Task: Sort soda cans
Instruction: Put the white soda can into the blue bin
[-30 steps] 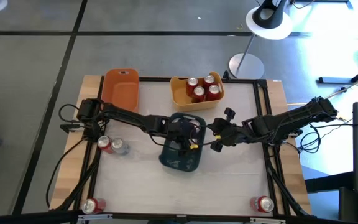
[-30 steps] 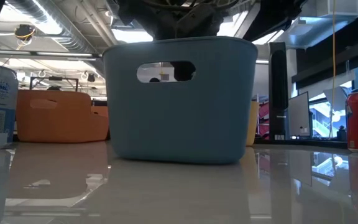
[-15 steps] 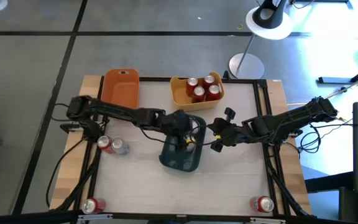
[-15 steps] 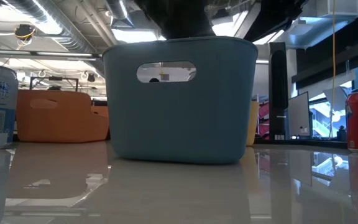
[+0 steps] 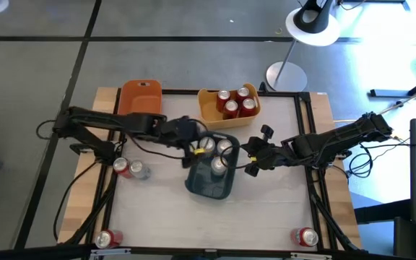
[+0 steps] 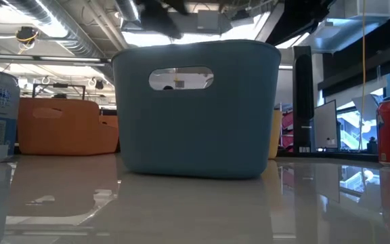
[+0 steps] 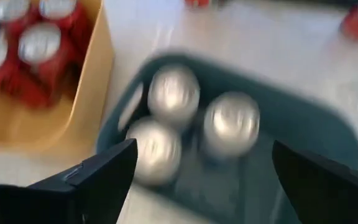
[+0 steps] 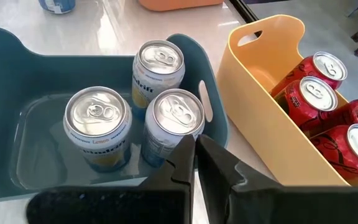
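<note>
— At the middle of the table [image 5: 266,209], what's in the blue-grey bin [image 5: 211,189]?

— Three silver cans [image 8: 166,118], upright and close together. The yellow bin [image 5: 206,110] at the far side holds four red cans [image 5: 235,102], and the orange bin [image 5: 140,105] to its left looks bare. Unsorted: a red can [image 5: 121,167] touching a silver can [image 5: 139,171] at the left edge, and a red can at each near corner, left [image 5: 105,238] and right [image 5: 305,236].

— And the claws?

— The left gripper [image 7: 197,168] hangs over the blue-grey bin's left rim, fingers spread wide with nothing between them. The right gripper [image 8: 197,158] sits at that bin's right rim, fingers pressed together, empty.

— What could go wrong?

— My guess: both arms crowd one bin, so a careless swing could nudge it or tip the packed cans. The pair at the left edge touch, so grabbing one may topple the other.

— Do the views differ?

— The right wrist view shows printed labels on the silver cans, which from overhead are only silver tops. The low view shows none of the bin's contents, only its wall and handle slot, plus a can at either edge.
</note>
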Available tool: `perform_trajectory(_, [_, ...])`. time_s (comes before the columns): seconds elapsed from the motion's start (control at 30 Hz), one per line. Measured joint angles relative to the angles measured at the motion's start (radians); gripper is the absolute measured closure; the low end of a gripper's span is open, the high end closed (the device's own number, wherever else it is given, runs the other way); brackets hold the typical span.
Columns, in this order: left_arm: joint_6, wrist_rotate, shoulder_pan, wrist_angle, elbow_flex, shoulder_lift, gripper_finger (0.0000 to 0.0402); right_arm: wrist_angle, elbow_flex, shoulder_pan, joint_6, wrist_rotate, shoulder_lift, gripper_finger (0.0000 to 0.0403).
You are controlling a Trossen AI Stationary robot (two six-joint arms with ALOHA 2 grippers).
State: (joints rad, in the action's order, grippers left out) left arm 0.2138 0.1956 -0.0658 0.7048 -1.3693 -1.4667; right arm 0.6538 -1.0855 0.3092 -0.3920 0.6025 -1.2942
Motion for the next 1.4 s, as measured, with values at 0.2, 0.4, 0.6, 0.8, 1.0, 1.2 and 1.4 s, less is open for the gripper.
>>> perform_trajectory(0.2, [0.181,0.039,-0.001,0.386,0.018,0.085,0.0041,-0.001,0.0,0.0,0.0,0.0,0.0,0.0384])
perform_trajectory(0.4, [0.302,0.042,-0.027,0.626,0.139,0.142,0.0041,-0.018,0.0,-0.002,-0.002,-0.012,0.0,0.0384])
perform_trajectory(0.6, [0.381,0.023,-0.054,0.692,0.274,0.216,0.0056,-0.017,0.0,-0.002,-0.002,-0.018,0.0,0.0384])
perform_trajectory(0.8, [0.424,0.002,-0.072,0.691,0.331,0.303,0.0067,-0.018,0.0,-0.002,-0.004,-0.018,0.0,0.0384])
perform_trajectory(1.0, [0.441,0.001,-0.072,0.68,0.346,0.348,0.0068,-0.023,0.0,-0.002,-0.004,-0.017,0.0,0.0384])
perform_trajectory(1.2, [0.408,0.001,-0.072,0.629,0.346,0.346,0.0068,-0.023,0.0,-0.002,-0.004,-0.016,0.0,0.0384])
perform_trajectory(1.4, [0.418,0.0,-0.067,0.601,0.347,0.345,0.0068,-0.023,0.0,-0.002,-0.003,-0.016,0.0,0.0384])
